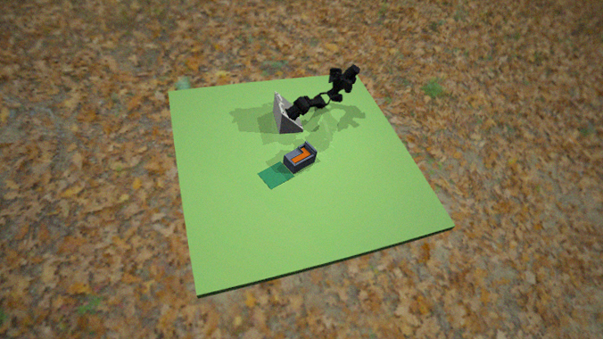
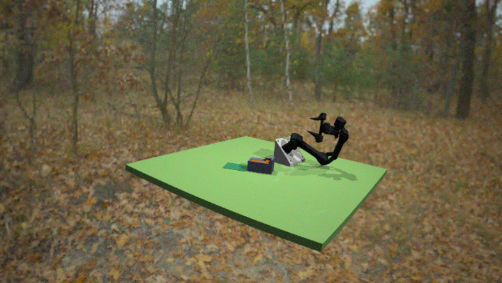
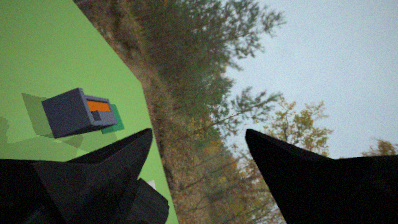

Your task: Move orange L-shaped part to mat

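The orange L-shaped part [image 1: 301, 155] [image 2: 266, 162] [image 3: 98, 106] lies flush in the pocket of the grey tray [image 1: 294, 166] [image 2: 260, 168] [image 3: 67, 116]. A small dark green mat [image 1: 275, 175] [image 2: 233, 166] [image 3: 117, 125] lies flat beside the tray. My gripper [image 1: 343, 72] [image 2: 315, 125] [image 3: 200, 133] is open and empty. It hangs raised in the air behind the arm's base, well away from the tray, with its fingers pointing out over the board's edge.
Tray and mat rest on a large light green board [image 1: 297, 236] [image 2: 298, 200] [image 3: 50, 40] set on leaf-covered ground. The arm's grey wedge-shaped mount [image 1: 286, 119] [image 2: 286, 154] stands just behind the tray.
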Robot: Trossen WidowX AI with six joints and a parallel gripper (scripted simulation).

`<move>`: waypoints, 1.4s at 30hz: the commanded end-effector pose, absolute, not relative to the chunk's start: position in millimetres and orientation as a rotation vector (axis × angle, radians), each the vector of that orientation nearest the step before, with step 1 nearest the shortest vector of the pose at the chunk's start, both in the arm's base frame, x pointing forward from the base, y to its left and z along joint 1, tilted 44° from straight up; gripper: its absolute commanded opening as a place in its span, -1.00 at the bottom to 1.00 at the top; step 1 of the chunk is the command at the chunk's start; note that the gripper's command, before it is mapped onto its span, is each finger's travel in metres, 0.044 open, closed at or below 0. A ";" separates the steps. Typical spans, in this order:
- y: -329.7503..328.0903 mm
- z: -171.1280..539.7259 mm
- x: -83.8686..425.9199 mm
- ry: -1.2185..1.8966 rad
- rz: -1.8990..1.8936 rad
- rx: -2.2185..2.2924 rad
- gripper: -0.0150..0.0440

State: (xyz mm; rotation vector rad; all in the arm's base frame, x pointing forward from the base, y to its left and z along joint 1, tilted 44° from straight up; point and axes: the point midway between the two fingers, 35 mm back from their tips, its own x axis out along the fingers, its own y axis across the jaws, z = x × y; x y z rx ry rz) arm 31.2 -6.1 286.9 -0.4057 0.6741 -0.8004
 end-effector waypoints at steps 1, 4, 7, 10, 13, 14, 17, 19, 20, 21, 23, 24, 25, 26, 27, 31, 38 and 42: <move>-7.3 287.0 32.1 0.678 -0.793 -0.403 0.78; -17.4 287.6 40.4 0.714 -0.725 -0.375 0.51; -35.5 286.7 56.3 0.772 -0.605 -0.328 0.24; -53.9 281.6 75.4 0.839 -0.461 -0.285 0.12; -69.4 274.9 92.7 0.876 -0.369 -0.235 0.12; -76.0 270.4 96.4 0.904 -0.348 -0.228 0.12; -87.0 259.7 113.2 0.954 -0.238 -0.185 0.12; -93.9 249.3 128.0 0.987 -0.152 -0.142 0.12; -96.3 243.9 135.0 1.003 -0.105 -0.120 0.12; -98.5 238.2 142.1 1.019 -0.057 -0.097 0.12; -101.5 224.3 154.6 1.058 0.038 -0.062 0.12; -102.6 218.0 161.3 1.072 0.084 -0.038 0.12; -103.1 211.7 167.6 1.084 0.128 -0.014 0.12; -103.4 205.3 173.7 1.096 0.170 0.011 0.12; -103.5 198.7 179.7 1.107 0.212 0.036 0.12; -100.8 170.1 201.9 1.149 0.376 0.145 0.12; -85.0 115.2 231.9 1.209 0.632 0.353 0.12; -80.2 103.5 236.4 1.220 0.680 0.399 0.12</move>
